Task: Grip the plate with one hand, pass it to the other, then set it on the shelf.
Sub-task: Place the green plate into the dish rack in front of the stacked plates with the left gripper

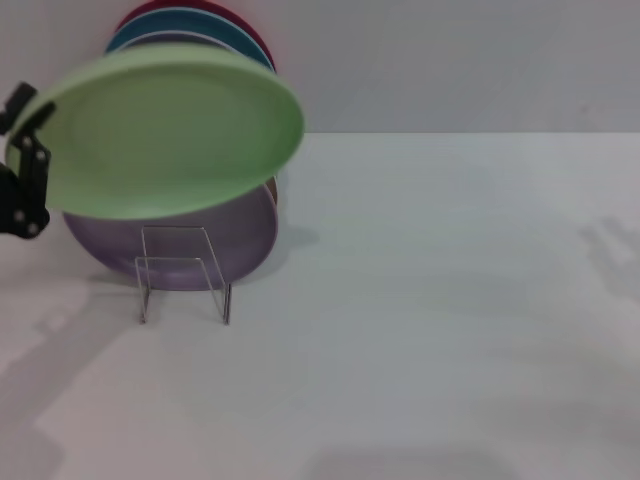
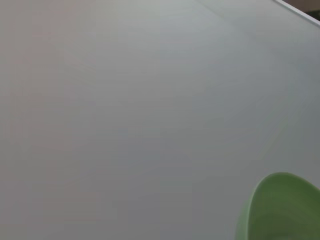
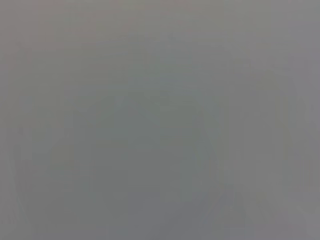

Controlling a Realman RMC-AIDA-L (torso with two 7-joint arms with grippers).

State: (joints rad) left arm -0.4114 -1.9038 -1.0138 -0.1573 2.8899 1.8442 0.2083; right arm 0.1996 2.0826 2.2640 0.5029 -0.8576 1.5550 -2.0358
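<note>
The light mint-green plate hangs tilted in the air at the back left, just above the shelf, a small metal wire rack. My left gripper is shut on the plate's left rim at the far left of the head view. Part of the plate's rim also shows in the left wrist view. My right gripper is out of view; the right wrist view shows only a plain grey surface.
A lavender-purple plate leans in the rack, under and behind the held plate. A blue plate and a red plate stand behind it. The white table stretches to the right and front.
</note>
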